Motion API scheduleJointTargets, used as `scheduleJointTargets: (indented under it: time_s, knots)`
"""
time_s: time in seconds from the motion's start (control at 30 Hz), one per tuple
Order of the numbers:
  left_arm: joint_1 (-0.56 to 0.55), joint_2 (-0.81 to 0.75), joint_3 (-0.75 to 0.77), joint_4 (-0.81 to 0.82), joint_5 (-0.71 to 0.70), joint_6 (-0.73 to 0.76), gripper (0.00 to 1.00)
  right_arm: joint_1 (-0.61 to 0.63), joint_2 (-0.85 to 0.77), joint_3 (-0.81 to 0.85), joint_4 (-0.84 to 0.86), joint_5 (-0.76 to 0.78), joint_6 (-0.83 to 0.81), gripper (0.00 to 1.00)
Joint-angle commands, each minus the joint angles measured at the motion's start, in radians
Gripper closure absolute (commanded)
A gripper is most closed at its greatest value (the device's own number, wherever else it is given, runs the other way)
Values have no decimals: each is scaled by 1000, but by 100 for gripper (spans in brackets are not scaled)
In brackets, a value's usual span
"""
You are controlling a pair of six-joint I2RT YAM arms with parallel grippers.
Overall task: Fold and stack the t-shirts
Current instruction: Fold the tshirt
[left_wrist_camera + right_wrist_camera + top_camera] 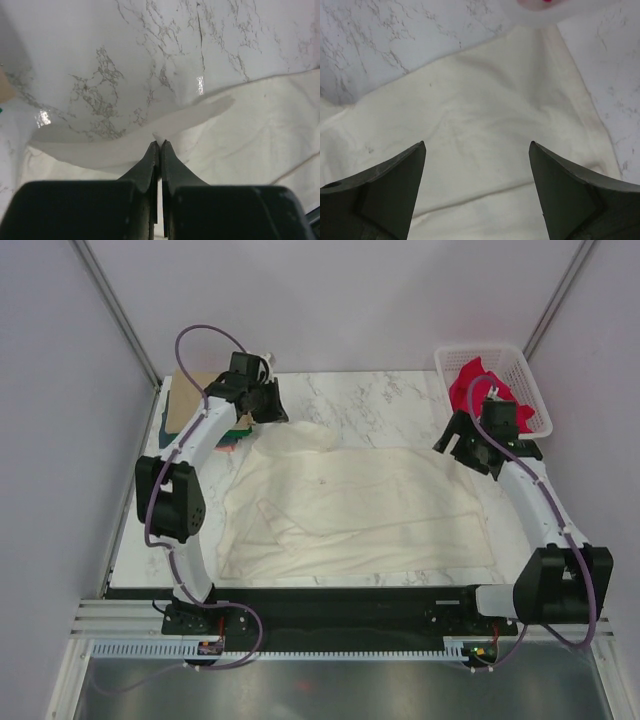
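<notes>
A large cream t-shirt (350,505) lies spread over the middle of the marble table (380,395), a little rumpled. At its far left corner my left gripper (268,405) is shut on the shirt's edge. The left wrist view shows a small peak of cream cloth (159,136) pinched between the closed tips of the left gripper (160,144), with that edge lifted off the table. My right gripper (455,445) hovers over the shirt's far right part. In the right wrist view the right gripper (477,144) is open, with only cream t-shirt (480,110) showing between its fingers. Folded t-shirts, tan (190,395) over green and teal (237,437), lie at the far left.
A white mesh basket (495,352) holding red cloth (480,390) stands at the far right corner, just behind the right arm. Its blurred edge (540,7) shows at the top of the right wrist view. Grey walls enclose the table.
</notes>
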Motion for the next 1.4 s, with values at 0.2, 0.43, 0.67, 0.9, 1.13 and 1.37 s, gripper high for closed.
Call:
scheduleJointTargets:
  time_s: [0.2,0.43,0.67,0.9,1.13,1.37]
  knots:
    - [110,-168,-134,-52,-113,23,98,156,356,342,6,258,-10,11]
    - [211,-167,-144,-75,-78,-13,98,212,578,493,-6,313,-21,14]
    - [258,-176,-146,-77,-83,-17,98,213,699,596,-15,363,-30,14]
    - [261,-156,-137,-80,-9,-11,98,215,805,673,-22,414,-43,22]
    - [301,-157,-138,-82,-28,-20,98,215,882,691,-23,482,-44,29]
    - [301,-148,-138,-82,-6,-23,98,212,965,749,-12,499,-47,30]
